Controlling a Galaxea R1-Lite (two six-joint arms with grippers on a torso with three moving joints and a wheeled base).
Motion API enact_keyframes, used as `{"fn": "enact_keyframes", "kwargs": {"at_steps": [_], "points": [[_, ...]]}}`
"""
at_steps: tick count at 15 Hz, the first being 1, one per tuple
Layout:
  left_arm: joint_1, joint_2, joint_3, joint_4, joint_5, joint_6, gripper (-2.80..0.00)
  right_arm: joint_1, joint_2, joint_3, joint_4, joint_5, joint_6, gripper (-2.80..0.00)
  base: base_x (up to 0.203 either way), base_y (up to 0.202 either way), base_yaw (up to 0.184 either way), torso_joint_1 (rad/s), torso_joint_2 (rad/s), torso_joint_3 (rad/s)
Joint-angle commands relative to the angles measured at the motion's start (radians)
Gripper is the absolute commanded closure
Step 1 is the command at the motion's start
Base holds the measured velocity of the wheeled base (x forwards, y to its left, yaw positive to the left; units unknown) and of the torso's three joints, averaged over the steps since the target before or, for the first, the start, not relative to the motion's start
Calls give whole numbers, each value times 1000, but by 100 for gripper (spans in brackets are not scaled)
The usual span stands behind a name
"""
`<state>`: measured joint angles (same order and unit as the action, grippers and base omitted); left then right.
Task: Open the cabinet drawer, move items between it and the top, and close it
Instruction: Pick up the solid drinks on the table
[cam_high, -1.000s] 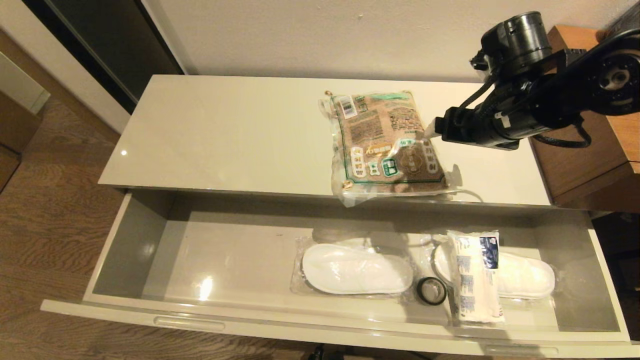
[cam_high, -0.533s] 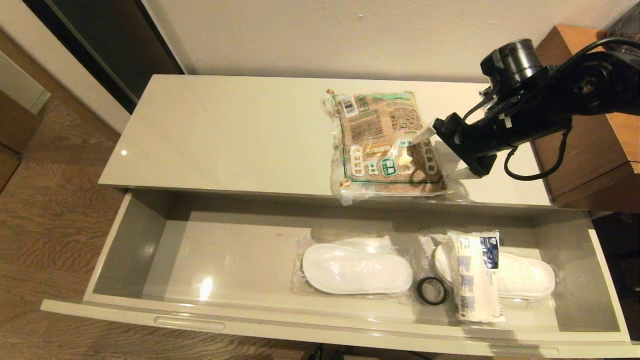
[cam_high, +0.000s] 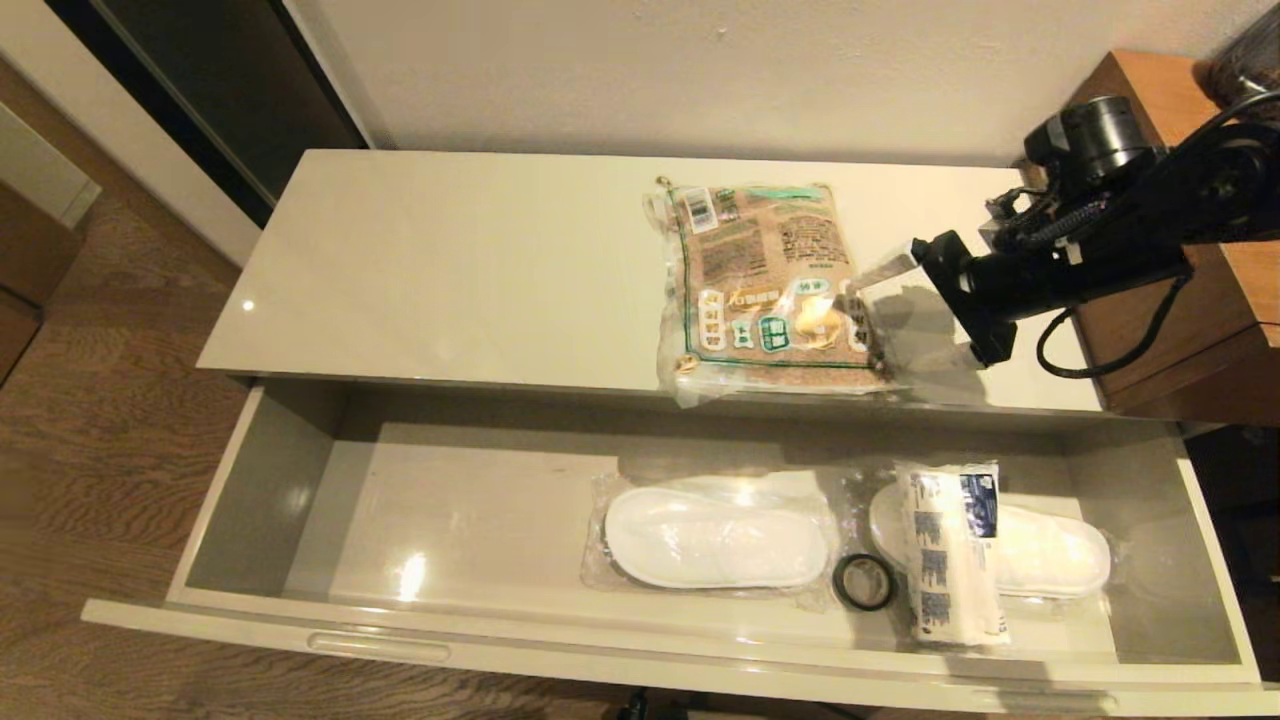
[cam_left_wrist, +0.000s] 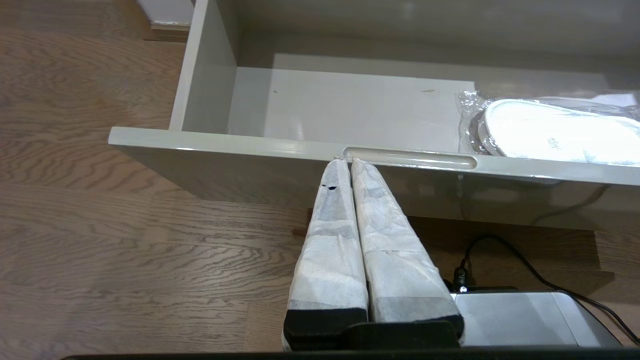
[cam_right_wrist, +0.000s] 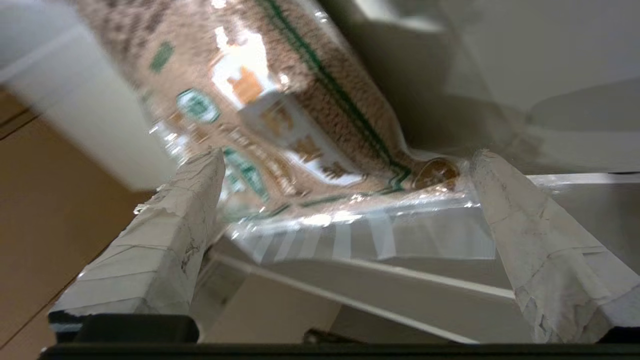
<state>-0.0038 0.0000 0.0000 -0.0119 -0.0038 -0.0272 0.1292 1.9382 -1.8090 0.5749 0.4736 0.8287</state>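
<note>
The cabinet drawer (cam_high: 280, 480) stands pulled fully out below the top (cam_high: 450, 270) of the low cream cabinet. A brown grain bag (cam_high: 768, 285) lies flat on the top near its front edge. The right gripper (cam_high: 905, 315), fingers spread wide and holding nothing, has drawn back to just beside the bag's right edge over the last second, suggesting the bag has been set down. In the drawer lie clear-wrapped white slippers (cam_high: 715, 538), a tissue pack (cam_high: 948, 565) and a black tape ring (cam_high: 864, 582). The left gripper (cam_left_wrist: 344, 161), fingers pressed together, is parked by the drawer's handle slot (cam_left_wrist: 410, 157)
</note>
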Motion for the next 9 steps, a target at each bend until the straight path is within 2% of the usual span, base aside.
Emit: {"fn": "enact_keyframes", "kwargs": {"at_steps": [1,5,7,9], "points": [[1,0,0,0,1,0,0,-27,-29,88,-72,56,2,-280,0,0,0,0,0,0],[1,0,0,0,-1,0,0,-73,-59,342,-410,243,-1,-280,0,0,0,0,0,0],[1,0,0,0,-1,0,0,-80,-51,417,-591,282,0,-280,0,0,0,0,0,0],[1,2,0,0,-1,1,0,-82,-19,424,-652,290,-2,-280,0,0,0,0,0,0]]}}
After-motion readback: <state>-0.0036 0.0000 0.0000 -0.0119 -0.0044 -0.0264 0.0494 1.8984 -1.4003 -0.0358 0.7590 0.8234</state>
